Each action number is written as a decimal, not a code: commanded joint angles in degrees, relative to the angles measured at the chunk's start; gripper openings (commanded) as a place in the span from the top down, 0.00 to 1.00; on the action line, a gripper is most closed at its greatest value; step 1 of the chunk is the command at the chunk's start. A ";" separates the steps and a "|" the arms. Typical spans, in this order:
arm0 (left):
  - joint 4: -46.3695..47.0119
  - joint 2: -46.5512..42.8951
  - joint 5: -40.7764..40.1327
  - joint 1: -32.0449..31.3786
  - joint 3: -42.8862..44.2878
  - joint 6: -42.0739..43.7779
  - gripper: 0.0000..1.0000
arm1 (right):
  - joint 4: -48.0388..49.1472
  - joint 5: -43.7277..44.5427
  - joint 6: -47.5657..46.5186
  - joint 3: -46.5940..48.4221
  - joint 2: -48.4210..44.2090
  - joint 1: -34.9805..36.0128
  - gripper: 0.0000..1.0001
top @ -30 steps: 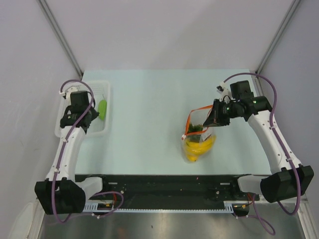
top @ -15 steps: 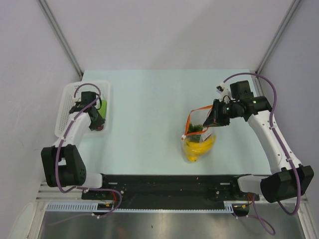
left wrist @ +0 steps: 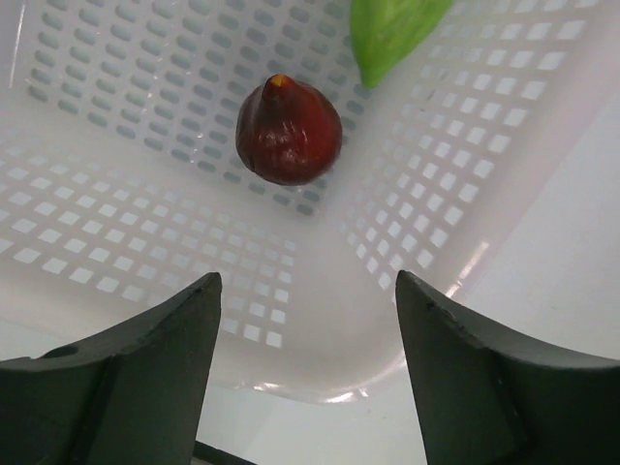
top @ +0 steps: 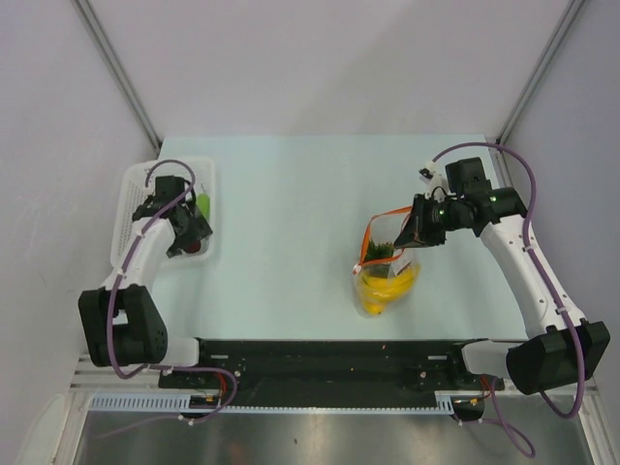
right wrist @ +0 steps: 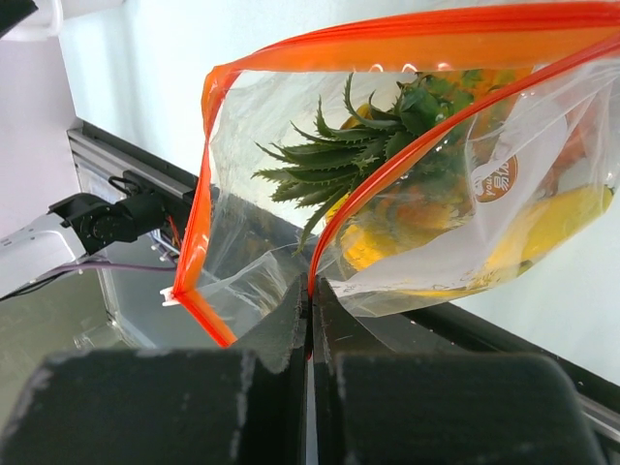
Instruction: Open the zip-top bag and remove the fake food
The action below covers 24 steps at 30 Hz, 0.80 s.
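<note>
The clear zip-top bag [top: 386, 263] hangs mouth-up over the table, its orange-red strip spread open. My right gripper [top: 415, 232] is shut on one side of that strip [right wrist: 334, 232], its jaws [right wrist: 310, 291] pressed together. Inside the bag I see fake food: a pineapple with a green crown [right wrist: 358, 145] and yellow bananas [top: 383, 288]. My left gripper [top: 187, 237] hovers over the near end of the white basket [top: 131, 208], open [left wrist: 308, 291] and holding nothing. A dark red fruit [left wrist: 288, 131] and a green piece [left wrist: 387, 34] lie on the basket floor.
The white perforated basket [left wrist: 145, 242] sits at the table's left edge, its walls close around my left fingers. A black rail [top: 329, 363] runs along the near edge of the table. Grey walls enclose the table on three sides.
My left arm dropped lower over the basket's near end and its jaws have opened; the red fruit now lies loose on the basket floor. The right arm and the bag have not moved.
</note>
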 commanded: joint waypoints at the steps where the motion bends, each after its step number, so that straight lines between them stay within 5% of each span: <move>1: 1.14 -6.78 7.12 -1.19 3.45 -1.24 0.27 | 0.56 -0.66 -0.43 0.23 -1.10 0.60 1.00; 7: 10.72 -12.16 16.00 -13.22 6.16 -6.43 0.35 | 0.65 -0.84 -0.34 0.58 -0.75 1.13 1.00; 14: 25.04 -5.22 26.56 -35.77 16.26 -8.02 0.41 | 0.65 -0.57 -0.08 0.85 -1.01 1.40 1.00; 19: 24.97 4.60 26.56 -50.20 27.67 0.66 0.60 | 0.39 -0.31 0.45 1.64 -1.53 1.48 1.00; 24: 15.93 13.67 25.06 -56.47 38.85 7.87 0.71 | -0.14 -0.05 0.63 2.17 -2.50 1.40 1.00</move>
